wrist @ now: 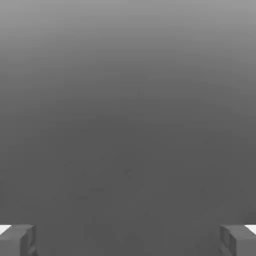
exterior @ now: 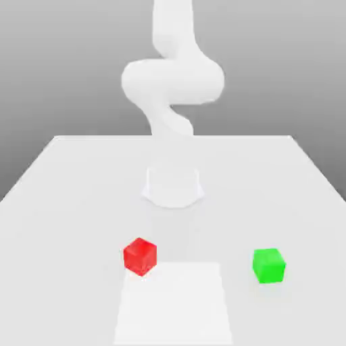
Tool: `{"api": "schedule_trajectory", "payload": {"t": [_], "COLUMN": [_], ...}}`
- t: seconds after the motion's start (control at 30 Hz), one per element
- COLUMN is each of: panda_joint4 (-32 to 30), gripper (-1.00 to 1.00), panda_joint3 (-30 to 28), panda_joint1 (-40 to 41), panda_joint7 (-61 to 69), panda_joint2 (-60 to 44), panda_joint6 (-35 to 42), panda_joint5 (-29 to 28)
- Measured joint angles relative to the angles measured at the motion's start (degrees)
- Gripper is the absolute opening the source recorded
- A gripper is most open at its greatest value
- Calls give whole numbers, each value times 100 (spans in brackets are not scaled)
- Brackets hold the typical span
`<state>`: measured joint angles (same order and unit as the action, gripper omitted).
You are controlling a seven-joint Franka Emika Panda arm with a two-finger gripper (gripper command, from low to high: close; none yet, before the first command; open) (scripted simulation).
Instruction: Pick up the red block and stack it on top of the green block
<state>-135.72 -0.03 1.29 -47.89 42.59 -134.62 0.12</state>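
The gripper (wrist: 128,240) gapes fully (nothing between its fingers (wrist: 17,240)). The red block (exterior: 140,255) and green block (exterior: 269,265) sit well apart on the table (exterior: 67,182).

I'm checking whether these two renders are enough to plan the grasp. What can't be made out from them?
- Arm, exterior view: its upper part is cut off by the top edge.
- Gripper, hand view: each of the fingertips is cut off by the picture's edges; the jaws stand wide apart with nothing between them.
- Red block and green block, exterior view: their far sides and undersides are hidden by the blocks themselves.
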Motion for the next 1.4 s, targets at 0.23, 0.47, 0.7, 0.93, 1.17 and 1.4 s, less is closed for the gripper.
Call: {"api": "schedule_trajectory", "payload": {"t": [0.23, 0.47, 0.7, 0.93, 1.17, 1.4], "panda_joint4": [-1311, -2723, -3349, -3258, -3331, -3429], "gripper": [0, 0, 0, -100, -100, -100], "panda_joint3": [21, 57, 12, 8, 38, 140], "panda_joint1": [432, 879, 1143, 1131, 1165, 988], "panda_joint7": [-702, -1522, -2049, -2065, -2071, -1876], "panda_joint2": [-1110, -2321, -4406, -5175, -4663, -3466], "panda_joint6": [-952, -1961, -3627, -4288, -3850, -2760], "panda_joint5": [37, 30, -7, -10, -20, 8]}}
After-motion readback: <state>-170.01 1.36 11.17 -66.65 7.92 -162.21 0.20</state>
